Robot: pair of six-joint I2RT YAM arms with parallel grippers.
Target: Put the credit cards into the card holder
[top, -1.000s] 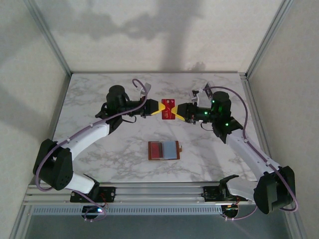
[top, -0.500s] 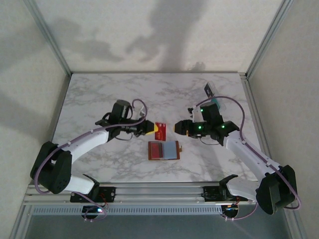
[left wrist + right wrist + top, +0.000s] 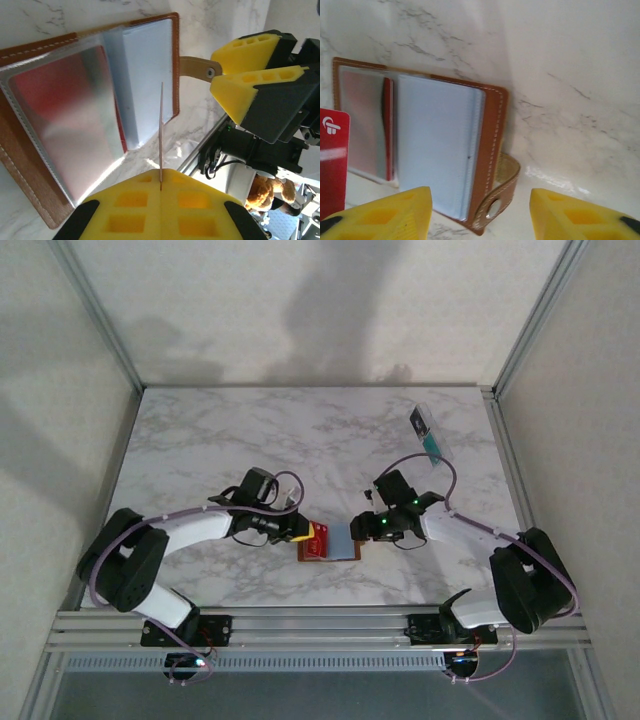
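The card holder (image 3: 338, 544), a tan-brown leather wallet, lies open on the marble table near the front middle. A pale blue card (image 3: 437, 145) fills its right pocket and a red card (image 3: 387, 125) sits in its left one. My left gripper (image 3: 306, 531) is shut on another red credit card (image 3: 319, 537), which is edge-on in the left wrist view (image 3: 161, 135) over the wallet's open pockets (image 3: 75, 115). My right gripper (image 3: 357, 527) stands open just right of the wallet, with its fingers (image 3: 385, 215) on either side of the snap tab (image 3: 501, 200).
A teal card (image 3: 432, 448) and a pale object lie together at the table's back right. Metal frame rails run along the near edge (image 3: 320, 625), with walls close on both sides.
Both arms came forward and down from mid-table to the wallet. The right gripper let go of the red card, and the left one carried it over the wallet's left side.
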